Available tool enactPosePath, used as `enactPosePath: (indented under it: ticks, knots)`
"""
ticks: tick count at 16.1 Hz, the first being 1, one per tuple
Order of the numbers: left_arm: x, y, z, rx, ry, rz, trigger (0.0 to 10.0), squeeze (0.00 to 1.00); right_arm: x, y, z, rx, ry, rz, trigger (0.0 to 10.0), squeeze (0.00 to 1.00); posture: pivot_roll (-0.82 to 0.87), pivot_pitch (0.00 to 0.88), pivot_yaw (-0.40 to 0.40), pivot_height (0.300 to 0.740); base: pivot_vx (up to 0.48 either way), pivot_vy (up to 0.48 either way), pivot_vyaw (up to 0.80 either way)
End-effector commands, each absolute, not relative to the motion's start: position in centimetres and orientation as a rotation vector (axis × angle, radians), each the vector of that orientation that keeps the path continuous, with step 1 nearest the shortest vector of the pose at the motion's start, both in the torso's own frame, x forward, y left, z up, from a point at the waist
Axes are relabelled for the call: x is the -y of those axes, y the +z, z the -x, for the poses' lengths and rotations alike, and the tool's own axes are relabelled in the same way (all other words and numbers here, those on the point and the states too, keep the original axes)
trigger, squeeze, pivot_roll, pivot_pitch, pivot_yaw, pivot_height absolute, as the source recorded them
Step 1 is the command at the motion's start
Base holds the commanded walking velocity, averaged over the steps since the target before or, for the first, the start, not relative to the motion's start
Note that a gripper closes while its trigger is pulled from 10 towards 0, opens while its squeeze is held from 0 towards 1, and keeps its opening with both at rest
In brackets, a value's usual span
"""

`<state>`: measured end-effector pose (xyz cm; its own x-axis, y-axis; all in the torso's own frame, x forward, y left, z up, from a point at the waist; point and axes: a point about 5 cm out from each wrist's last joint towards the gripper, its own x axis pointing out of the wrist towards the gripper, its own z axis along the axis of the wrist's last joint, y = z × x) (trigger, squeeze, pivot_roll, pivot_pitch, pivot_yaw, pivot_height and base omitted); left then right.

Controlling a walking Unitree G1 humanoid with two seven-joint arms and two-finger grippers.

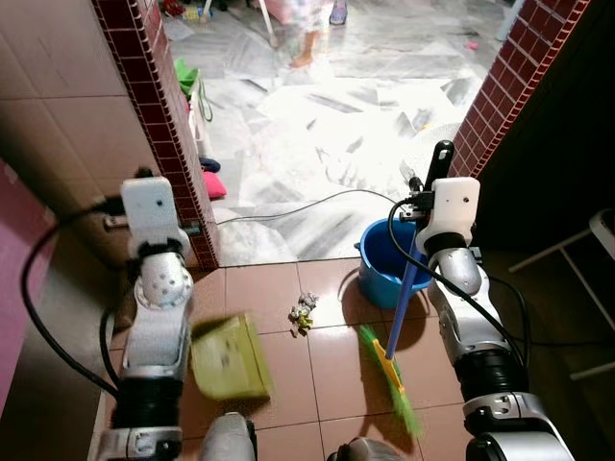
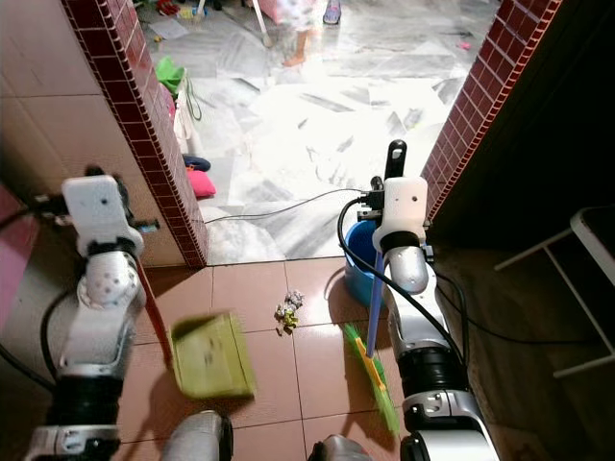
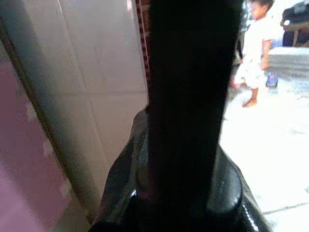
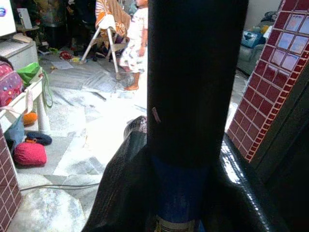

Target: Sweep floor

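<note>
Left eye view, layout: you stand on brown floor tiles (image 1: 269, 288) at a doorway between two red brick pillars, facing a bright marble floor beyond.
Right gripper (image 4: 193, 159): its fingers are clamped round the broom handle (image 1: 411, 279); the right wrist view looks straight along the black upper part with the blue shaft below, pinched between both fingers.
Broom: the handle slopes down from your right side so the green bristles (image 1: 396, 379) rest on the tile near your feet, a slant that likely lets you drag them toward the pan.
Left gripper (image 3: 188, 193): its fingers are closed on a dark upright handle, which in the right eye view continues as a reddish rod down to the dustpan.
Dustpan (image 1: 231, 357): the green pan looks blurred and tilted just over the tile, on your left, apparently held ready as the catching side.
Debris (image 1: 304, 310): a small crumpled scrap lies on the tile between dustpan and bristles, apart from both.
Bucket (image 1: 382, 269): the blue bucket stands just behind the broom shaft, so watch the backswing.
Cable (image 1: 298, 207): it runs across the marble, beyond the sweeping zone.
Person (image 4: 133, 43): someone stands well back in the room, clear of your arms.
Judgement: the scrap is not yet gathered; bringing bristles across to the pan seems the next call.
</note>
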<state>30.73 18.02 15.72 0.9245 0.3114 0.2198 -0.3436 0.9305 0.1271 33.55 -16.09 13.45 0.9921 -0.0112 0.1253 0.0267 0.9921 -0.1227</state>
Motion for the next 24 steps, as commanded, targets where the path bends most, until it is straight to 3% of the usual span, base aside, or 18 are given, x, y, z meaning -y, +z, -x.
enactPosePath:
  ticks: [1,12,15,17,22,24]
  knots:
    - [-18.7,16.7,-31.0,0.253,0.357,-0.198,10.0,0.00,15.9,13.9,-33.7,0.148,-0.007,0.132,10.0,0.00,-0.01,0.061,-0.028,0.740,0.000,0.000,0.00]
    - [-21.0,12.9,-32.1,0.097,0.351,-0.383,10.0,0.00,15.6,13.7,-33.4,0.145,0.008,0.112,10.0,0.00,-0.03,0.079,-0.023,0.740,0.000,0.000,0.00]
    - [-21.7,14.3,-32.3,0.148,0.377,-0.386,10.0,0.00,15.6,14.0,-33.7,0.135,-0.001,0.044,10.0,0.00,-0.05,0.079,-0.020,0.740,0.000,0.000,0.00]
    - [-21.7,16.2,-32.7,0.222,0.376,-0.301,10.0,0.00,15.3,14.0,-33.9,0.136,0.016,0.057,10.0,0.00,-0.03,0.071,-0.026,0.740,0.000,0.000,0.00]
    - [-21.8,19.4,-32.8,0.361,0.346,-0.443,10.0,0.00,14.9,13.7,-33.9,0.134,0.028,0.065,10.0,0.00,-0.02,0.065,-0.028,0.740,0.000,0.000,0.00]
    - [-22.1,19.3,-32.7,0.321,0.332,-0.548,10.0,0.00,15.0,13.5,-33.8,0.128,0.028,0.068,10.0,0.00,-0.02,0.064,-0.027,0.740,0.000,0.000,0.00]
